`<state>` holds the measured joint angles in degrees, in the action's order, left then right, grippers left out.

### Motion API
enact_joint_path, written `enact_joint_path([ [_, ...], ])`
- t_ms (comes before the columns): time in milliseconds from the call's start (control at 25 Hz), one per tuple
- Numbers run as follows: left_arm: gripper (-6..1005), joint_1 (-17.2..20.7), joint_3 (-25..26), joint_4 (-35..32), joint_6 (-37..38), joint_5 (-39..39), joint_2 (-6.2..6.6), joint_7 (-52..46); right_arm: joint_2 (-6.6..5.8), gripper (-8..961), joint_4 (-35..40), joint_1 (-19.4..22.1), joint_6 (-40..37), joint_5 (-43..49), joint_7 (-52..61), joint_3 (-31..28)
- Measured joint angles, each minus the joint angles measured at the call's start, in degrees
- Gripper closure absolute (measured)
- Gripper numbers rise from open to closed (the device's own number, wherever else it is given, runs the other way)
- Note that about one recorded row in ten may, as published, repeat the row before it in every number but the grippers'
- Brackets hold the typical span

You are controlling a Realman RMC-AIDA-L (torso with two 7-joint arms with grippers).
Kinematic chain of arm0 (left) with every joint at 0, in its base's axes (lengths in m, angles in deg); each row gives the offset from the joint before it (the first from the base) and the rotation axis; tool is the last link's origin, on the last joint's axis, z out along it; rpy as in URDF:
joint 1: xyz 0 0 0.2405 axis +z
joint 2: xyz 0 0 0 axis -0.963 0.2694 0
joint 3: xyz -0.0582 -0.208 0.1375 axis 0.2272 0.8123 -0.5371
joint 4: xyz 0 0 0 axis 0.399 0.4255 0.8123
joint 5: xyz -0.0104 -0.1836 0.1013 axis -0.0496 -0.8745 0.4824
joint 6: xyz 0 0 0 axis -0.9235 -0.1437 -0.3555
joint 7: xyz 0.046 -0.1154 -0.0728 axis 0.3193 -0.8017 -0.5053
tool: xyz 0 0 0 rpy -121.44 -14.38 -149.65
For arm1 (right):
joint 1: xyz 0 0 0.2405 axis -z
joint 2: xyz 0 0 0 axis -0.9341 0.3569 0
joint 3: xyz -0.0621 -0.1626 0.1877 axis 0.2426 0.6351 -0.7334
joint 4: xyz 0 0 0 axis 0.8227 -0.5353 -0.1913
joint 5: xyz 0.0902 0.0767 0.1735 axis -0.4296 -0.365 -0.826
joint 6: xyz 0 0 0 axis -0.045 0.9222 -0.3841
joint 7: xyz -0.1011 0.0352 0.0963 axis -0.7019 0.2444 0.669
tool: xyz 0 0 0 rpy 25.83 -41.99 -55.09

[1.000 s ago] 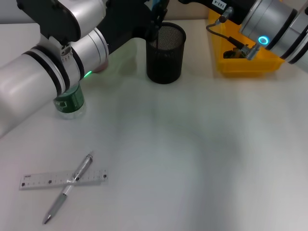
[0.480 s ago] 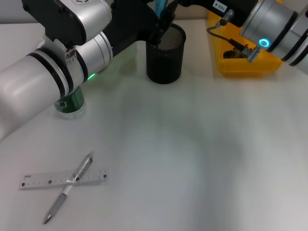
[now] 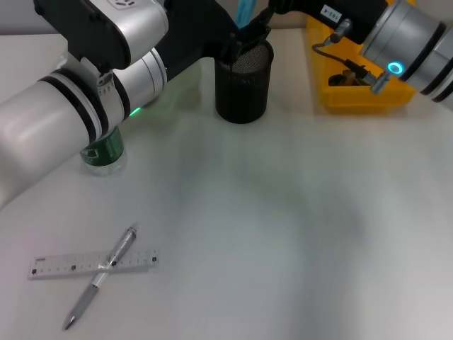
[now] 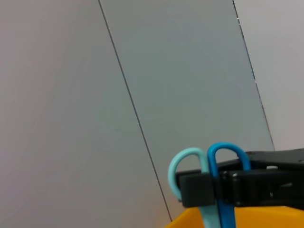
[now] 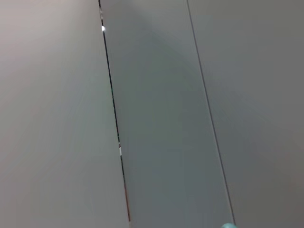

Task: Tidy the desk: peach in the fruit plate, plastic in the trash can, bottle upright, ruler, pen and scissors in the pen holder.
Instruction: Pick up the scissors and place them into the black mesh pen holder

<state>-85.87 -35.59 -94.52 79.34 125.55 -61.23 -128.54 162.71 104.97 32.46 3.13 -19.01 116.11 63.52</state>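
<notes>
Pale grey panelled wall fills most of both wrist views, and a plain white desk [image 3: 283, 227] fills the head view. At the far edge of that desk both grippers meet above the black mesh pen holder [image 3: 243, 79], where much is cut off by the frame. The left wrist view shows a black gripper clamped across the shanks of the blue-handled scissors [image 4: 209, 185], just below the two finger loops, pale teal and darker blue. This appears to be the right gripper [image 3: 265, 14], which reaches in from the right toward the holder's rim; the scissors' blue blade end hangs into the top edge of the head view, with the handle out of frame. The left gripper [image 3: 225, 39] is a dark mass just beside the holder, and whether its fingers are apart or together cannot be told.

Right of the holder stands a yellow plastic bin [image 3: 357, 92], partly covered by the right arm's silver wrist with its cyan ring light. The left arm's white and black links sweep across the upper left, hiding most of the green upright bottle [image 3: 102, 150]. Near the front left a clear plastic ruler [image 3: 92, 263] lies flat with a silver pen [image 3: 100, 276] crossing over it.
</notes>
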Motion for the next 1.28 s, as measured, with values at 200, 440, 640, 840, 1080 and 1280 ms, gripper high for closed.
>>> enact_joint_path([
  [200, 231, 1.26, 0.36, -1.35, -0.11, -0.24, 0.02, -0.27, -0.17, 863, 3.07, 2.0, 0.0, 0.0, 0.27, -0.21],
  [440, 232, 4.39, 0.58, -4.36, 0.42, -0.45, 0.04, -0.98, -0.58, 860, 6.14, 5.19, 0.09, 0.03, 1.91, -2.37],
  [640, 233, 7.51, 2.46, -7.53, 5.04, -2.2, 0.18, -1.55, -0.65, 858, 6.3, 6.16, 0.17, 0.4, 2.09, -4.12],
  [840, 235, 8.37, 10.82, -6.48, 20.31, -9.28, 0.18, -1.58, -0.81, 855, 6.34, 6.93, 0.14, 0.6, 2.28, -5.47],
  [1080, 237, 5.2, 23.97, 4.38, 44.53, -15.34, 0.2, -1.38, -2.0, 852, 6.61, 7.97, -1.51, 0.79, 3.17, -6.18],
  [1280, 239, -1.37, 38.7, 22.36, 66.86, -15.79, 0.33, -0.56, -3.52, 850, 6.74, 8.53, -5.06, 3.93, 3.57, -7.39],
])
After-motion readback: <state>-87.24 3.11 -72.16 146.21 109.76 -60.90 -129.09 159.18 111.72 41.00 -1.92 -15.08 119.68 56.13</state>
